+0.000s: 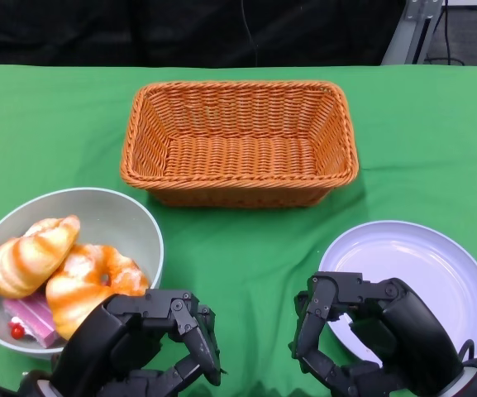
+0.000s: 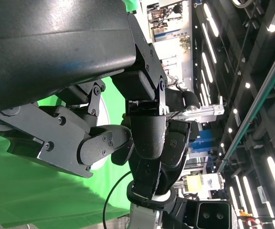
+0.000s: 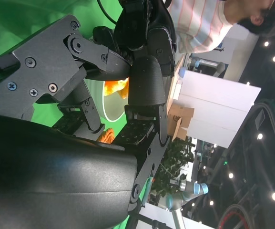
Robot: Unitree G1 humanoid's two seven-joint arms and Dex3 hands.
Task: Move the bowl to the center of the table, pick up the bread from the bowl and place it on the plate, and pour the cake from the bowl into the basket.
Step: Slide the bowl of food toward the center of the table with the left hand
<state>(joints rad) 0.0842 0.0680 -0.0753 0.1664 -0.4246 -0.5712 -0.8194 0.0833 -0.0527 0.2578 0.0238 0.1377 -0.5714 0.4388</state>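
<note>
I read the task as not yet started. The bowl (image 1: 135,217) sits at the near left edge of the green surface (image 1: 246,248), not at its center, with the bread (image 1: 30,254) and the pink cake (image 1: 30,318) inside it. The plate (image 1: 436,265) at near right and the basket (image 1: 240,142) beyond are both empty. My left hand (image 1: 143,343) and right hand (image 1: 370,331) hold nothing; fingers curled inward. All three steps remain.

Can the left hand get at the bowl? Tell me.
Probably yes. The left hand holds nothing and sits right beside the bowl near its rim, with nothing between them.
</note>
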